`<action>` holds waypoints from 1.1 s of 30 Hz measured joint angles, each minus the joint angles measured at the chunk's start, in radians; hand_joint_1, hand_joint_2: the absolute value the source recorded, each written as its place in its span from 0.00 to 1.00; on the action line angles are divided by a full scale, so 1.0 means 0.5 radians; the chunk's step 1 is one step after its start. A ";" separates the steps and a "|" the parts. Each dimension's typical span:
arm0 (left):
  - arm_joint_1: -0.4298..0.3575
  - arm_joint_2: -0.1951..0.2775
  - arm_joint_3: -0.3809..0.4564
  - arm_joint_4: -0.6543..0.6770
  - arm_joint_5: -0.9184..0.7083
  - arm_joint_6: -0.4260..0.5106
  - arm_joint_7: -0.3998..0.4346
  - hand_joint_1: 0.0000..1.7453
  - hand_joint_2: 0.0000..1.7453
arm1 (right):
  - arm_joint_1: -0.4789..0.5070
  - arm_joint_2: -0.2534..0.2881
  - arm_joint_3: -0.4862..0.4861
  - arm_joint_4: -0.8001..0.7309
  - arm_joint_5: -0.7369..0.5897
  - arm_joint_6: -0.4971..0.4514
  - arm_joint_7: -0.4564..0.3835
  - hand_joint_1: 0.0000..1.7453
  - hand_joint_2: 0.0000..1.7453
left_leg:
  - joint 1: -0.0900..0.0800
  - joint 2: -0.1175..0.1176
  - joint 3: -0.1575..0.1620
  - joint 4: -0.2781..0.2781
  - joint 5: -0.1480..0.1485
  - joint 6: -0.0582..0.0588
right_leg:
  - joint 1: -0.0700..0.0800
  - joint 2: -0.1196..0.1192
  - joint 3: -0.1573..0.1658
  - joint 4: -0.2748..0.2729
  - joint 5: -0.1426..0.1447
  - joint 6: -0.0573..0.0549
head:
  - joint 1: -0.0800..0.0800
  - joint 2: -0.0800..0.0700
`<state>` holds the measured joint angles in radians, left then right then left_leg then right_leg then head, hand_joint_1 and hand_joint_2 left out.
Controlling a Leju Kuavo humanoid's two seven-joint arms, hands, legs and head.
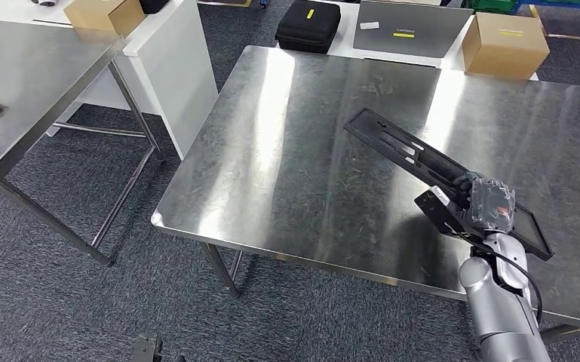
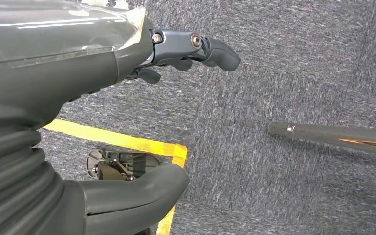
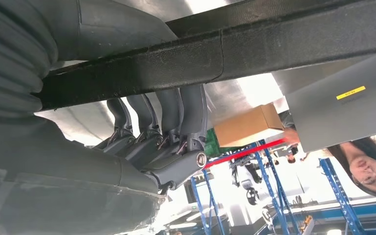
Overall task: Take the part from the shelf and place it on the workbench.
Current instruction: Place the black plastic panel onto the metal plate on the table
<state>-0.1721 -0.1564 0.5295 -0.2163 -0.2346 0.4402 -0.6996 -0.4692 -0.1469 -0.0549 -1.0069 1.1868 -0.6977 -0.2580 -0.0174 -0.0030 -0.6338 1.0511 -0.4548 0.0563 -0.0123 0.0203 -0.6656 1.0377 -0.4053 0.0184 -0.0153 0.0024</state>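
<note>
Part (image 1: pixel 422 162) held over the steel desk (image 1: pixel 294 166) in the right hand (image 1: pixel 486 204).

Long, flat and black, the part slants across the desk's right side, its far end low toward the middle of the top; whether it touches the steel cannot be told. In the right wrist view the fingers (image 3: pixel 176 110) wrap around its dark edge (image 3: pixel 225 54). The left hand (image 2: pixel 127 73) hangs over grey carpet (image 2: pixel 283 63), fingers apart, holding nothing. Cardboard boxes (image 1: pixel 504 44) sit beyond the desk.
</note>
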 joint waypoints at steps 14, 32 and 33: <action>0.008 -0.011 0.000 0.000 -0.015 0.002 -0.001 0.00 1.00 | 0.078 -0.122 -0.045 -0.056 -0.243 0.000 -0.236 0.95 1.00 | 0.000 0.000 0.004 -0.011 0.001 -0.001 | 0.000 0.000 0.006 -0.012 0.001 0.000 | 0.000 0.000; 0.030 -0.010 0.005 -0.003 0.011 -0.002 -0.001 0.00 1.00 | 0.005 -0.143 -0.005 0.007 -0.199 0.000 -0.219 0.95 1.00 | 0.000 0.001 0.005 -0.015 0.001 -0.001 | -0.001 0.000 0.008 -0.013 0.001 0.000 | 0.000 0.000; 0.032 -0.010 0.009 -0.004 0.014 -0.002 -0.001 0.00 1.00 | -0.016 -0.139 0.010 0.020 -0.179 0.000 -0.204 0.95 1.00 | 0.000 0.001 0.005 -0.015 0.001 -0.002 | -0.001 0.000 0.008 -0.013 0.001 0.000 | 0.000 0.000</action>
<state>-0.1562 -0.1615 0.5338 -0.2185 -0.2277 0.4391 -0.7000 -0.4772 -0.2163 -0.0498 -0.9968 1.0971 -0.6977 -0.3598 -0.0176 -0.0027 -0.6313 1.0437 -0.4544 0.0555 -0.0127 0.0205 -0.6615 1.0315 -0.4049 0.0183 -0.0153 0.0026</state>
